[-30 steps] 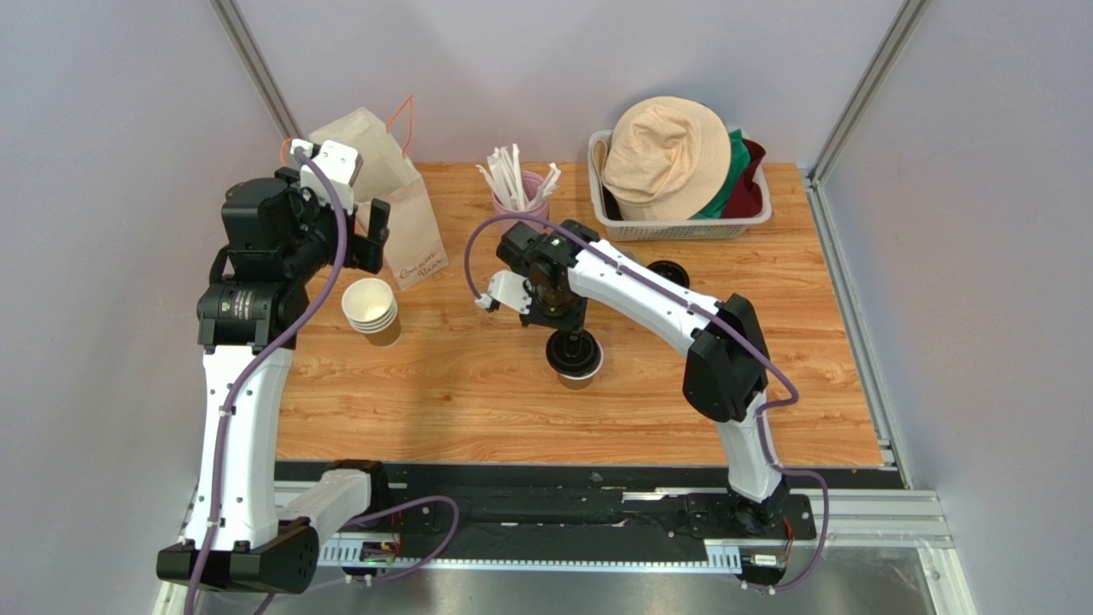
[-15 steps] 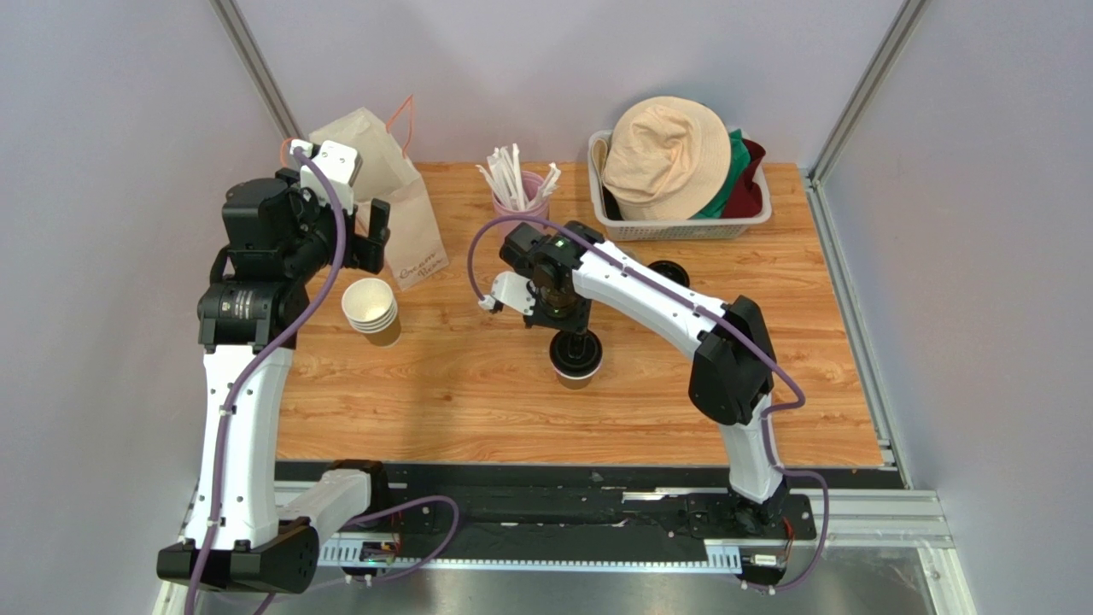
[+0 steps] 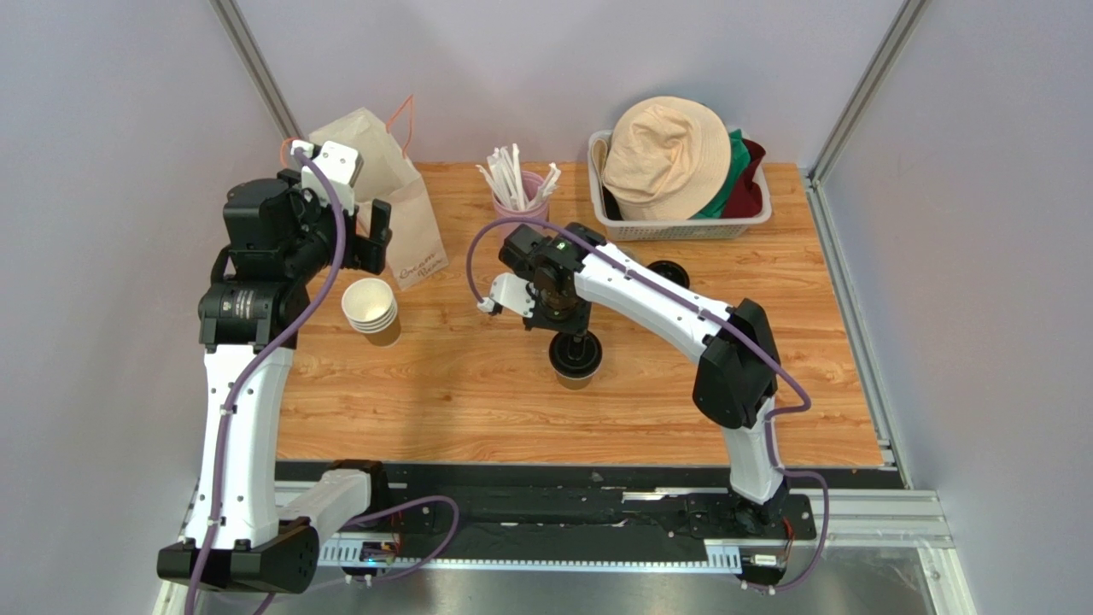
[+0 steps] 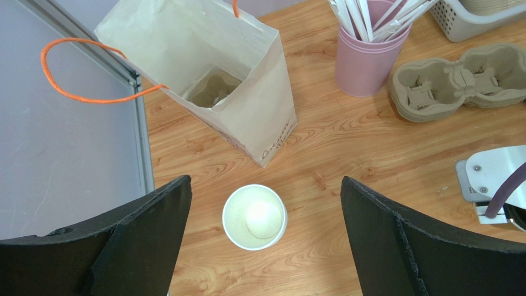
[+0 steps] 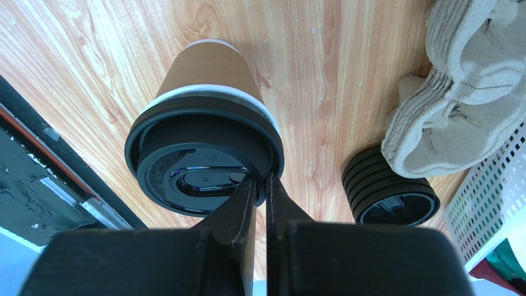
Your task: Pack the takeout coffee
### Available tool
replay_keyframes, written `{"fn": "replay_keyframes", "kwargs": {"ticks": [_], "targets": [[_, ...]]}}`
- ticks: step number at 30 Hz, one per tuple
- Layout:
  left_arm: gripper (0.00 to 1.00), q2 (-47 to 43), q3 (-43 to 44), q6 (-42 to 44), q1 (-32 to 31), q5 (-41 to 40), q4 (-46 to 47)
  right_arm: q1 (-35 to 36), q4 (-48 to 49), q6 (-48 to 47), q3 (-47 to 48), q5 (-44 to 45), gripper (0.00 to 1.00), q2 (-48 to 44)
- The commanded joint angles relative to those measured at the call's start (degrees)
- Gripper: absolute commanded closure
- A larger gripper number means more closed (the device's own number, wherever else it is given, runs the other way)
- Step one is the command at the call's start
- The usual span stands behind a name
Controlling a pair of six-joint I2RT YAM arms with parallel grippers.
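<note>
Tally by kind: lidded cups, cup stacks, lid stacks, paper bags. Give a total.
Lidded brown kraft paper cup: 1
Stack of lidless brown paper cups: 1
Stack of round black plastic lids: 1
Beige paper bag, orange handles: 1
Total: 4

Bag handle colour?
Orange. The bag handle shows best in the left wrist view.

Cup (image 5: pixel 207 68): brown kraft, white rim, black lid (image 5: pixel 197 166). Table (image 3: pixel 462 385): orange wood grain. Bag (image 4: pixel 247 111): tan, orange handles (image 4: pixel 43 61). Holder (image 4: pixel 364 61), 12 o'clock: pink. Hat (image 3: pixel 667 154), 1 o'clock: beige, in white basket (image 3: pixel 680 228).
</note>
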Motion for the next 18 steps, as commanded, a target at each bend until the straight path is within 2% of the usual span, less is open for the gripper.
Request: {"fn": "replay_keyframes", "kwargs": {"ticks": [1, 18], "targets": [[0.01, -0.11, -0.25, -1.27, 0.56, 1.19, 1.76, 0.85, -13.91, -1.24, -0.16, 0.65, 0.99, -0.22], [0.01, -0.20, -0.60, -1.44, 0.56, 2.15, 1.93, 0.85, -13.82, -0.89, 0.81, 1.18, 0.98, 2.16]]}}
